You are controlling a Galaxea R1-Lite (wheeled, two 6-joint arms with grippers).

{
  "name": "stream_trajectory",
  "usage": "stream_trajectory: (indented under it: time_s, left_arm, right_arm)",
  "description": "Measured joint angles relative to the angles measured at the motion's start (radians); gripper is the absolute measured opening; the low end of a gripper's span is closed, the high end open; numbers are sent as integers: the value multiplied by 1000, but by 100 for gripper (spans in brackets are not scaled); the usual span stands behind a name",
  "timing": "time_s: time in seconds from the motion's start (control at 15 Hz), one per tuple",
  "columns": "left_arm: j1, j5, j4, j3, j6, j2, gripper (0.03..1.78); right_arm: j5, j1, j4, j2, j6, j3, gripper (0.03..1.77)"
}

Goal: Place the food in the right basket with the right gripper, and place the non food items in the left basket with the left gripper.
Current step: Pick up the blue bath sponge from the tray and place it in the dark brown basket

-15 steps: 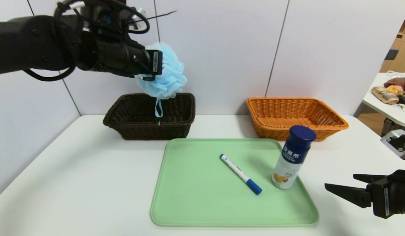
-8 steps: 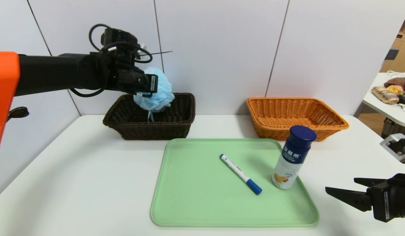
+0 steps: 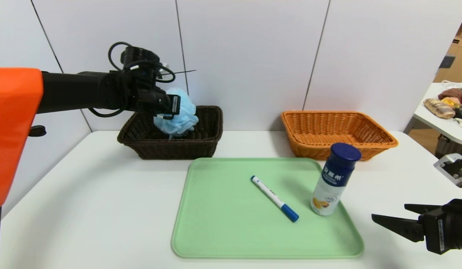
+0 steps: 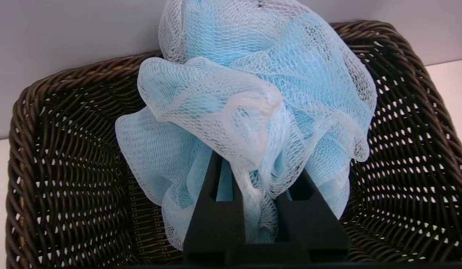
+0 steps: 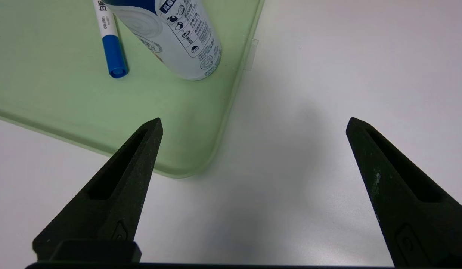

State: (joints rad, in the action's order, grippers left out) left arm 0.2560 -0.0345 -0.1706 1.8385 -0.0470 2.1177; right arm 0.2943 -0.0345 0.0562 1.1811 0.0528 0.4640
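My left gripper [image 3: 174,112] is shut on the light-blue mesh bath sponge [image 3: 178,116], which hangs into the dark brown left basket [image 3: 141,144]. In the left wrist view the mesh of the sponge [image 4: 253,101] is pinched between the black fingers [image 4: 216,220] over the left basket's [image 4: 66,179] inside. The white marker with blue cap [image 3: 274,198] and the blue-capped drink bottle [image 3: 332,179] are on the green tray [image 3: 223,224]. The orange right basket [image 3: 365,144] holds nothing. My right gripper [image 3: 395,216] stands open low over the table, right of the tray. Its fingers [image 5: 118,186] hold nothing; the bottle [image 5: 186,41] and marker [image 5: 109,41] lie ahead.
A white wall rises just behind both baskets. A side table [image 3: 445,127] with assorted items stands at the far right. The tray's corner [image 5: 186,164] lies between my right gripper and the bottle.
My left arm has moved back and down, lowering the sponge from above the dark basket into it. The right gripper has sunk slightly and stays open.
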Motion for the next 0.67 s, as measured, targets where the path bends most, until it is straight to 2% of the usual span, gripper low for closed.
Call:
stream_trajectory:
  time_s: [0.2, 0.27, 0.47, 0.67]
  left_arm:
    - [-1, 7, -6, -10, -1, -6, 24]
    - [-1, 13, -6, -15, -1, -8, 34]
    - [0, 24, -6, -22, -3, -16, 79]
    - [-1, 24, -6, -29, -2, -24, 107]
  right_arm:
    - [0, 0, 0, 0, -1, -1, 170]
    - [0, 0, 0, 0, -1, -1, 170]
    - [0, 1, 0, -1, -1, -1, 170]
    - [1, 1, 1, -1, -17, -2, 170]
